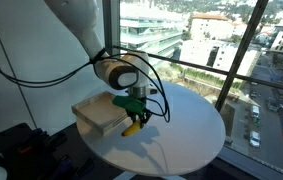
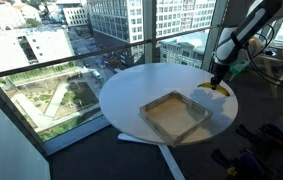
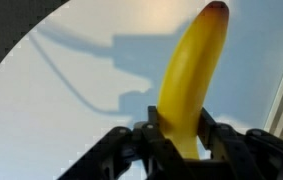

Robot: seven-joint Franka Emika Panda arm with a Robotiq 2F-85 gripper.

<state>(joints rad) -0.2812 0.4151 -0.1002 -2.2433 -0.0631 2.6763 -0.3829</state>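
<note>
The gripper (image 3: 181, 138) was clamped on the banana (image 3: 192, 70), so the fruit lay directly between the two fingers (image 3: 149, 128) and not to any side of them. In the wrist view the jaws held it near its middle. Its long axis ran straight away from the gripper, with the dark tip pointing to the top of that view and leaning a little to the right. There was only one arm, so no question of a nearer one.

In both exterior views the banana (image 1: 133, 125) hung below the gripper (image 1: 133, 104) and low over the round white table (image 1: 193, 122). Its tip did not touch the surface. It was just beside the wooden tray (image 1: 97, 113), at a corner of the tray and not inside it.

In an exterior view the banana (image 2: 217, 88) appeared beyond the tray (image 2: 147, 110), close to the edge of the table (image 2: 129, 90), and its length there lay more flat than upright.
</note>
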